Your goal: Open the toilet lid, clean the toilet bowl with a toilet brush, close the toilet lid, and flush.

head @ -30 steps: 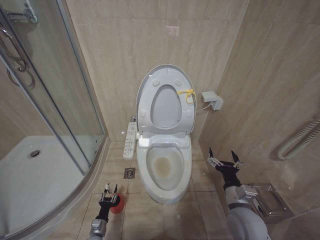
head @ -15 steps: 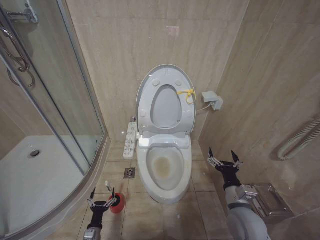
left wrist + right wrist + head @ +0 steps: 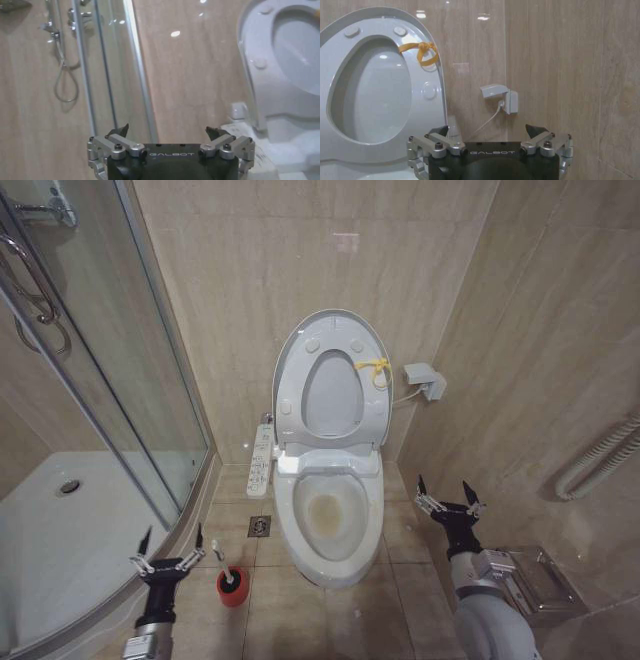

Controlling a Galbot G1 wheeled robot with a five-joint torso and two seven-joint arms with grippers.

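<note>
The toilet lid (image 3: 331, 395) stands raised against the back wall, a yellow tie (image 3: 375, 369) on its right edge. Below it the toilet bowl (image 3: 285, 525) lies uncovered, its bottom stained yellowish, a white button panel (image 3: 260, 462) on its left. The toilet brush (image 3: 222, 565) stands in a red cup holder (image 3: 231, 590) on the floor, left of the bowl. My left gripper (image 3: 170, 548) is open just left of the brush, apart from it. My right gripper (image 3: 447, 492) is open to the right of the bowl. The wrist views show the left gripper (image 3: 166, 131), the right gripper (image 3: 487, 129) and the lid (image 3: 375, 82).
A curved glass shower enclosure (image 3: 120, 380) with a white tray (image 3: 60, 530) takes up the left. A floor drain (image 3: 259, 526) sits beside the bowl. A wall box (image 3: 425, 380) with a cable hangs right of the lid. A metal holder (image 3: 530, 580) and a hose (image 3: 600, 460) are on the right wall.
My left gripper has opened wide and drawn back to the left, away from the brush handle. The brush stays in the red holder. The right arm has not moved.
</note>
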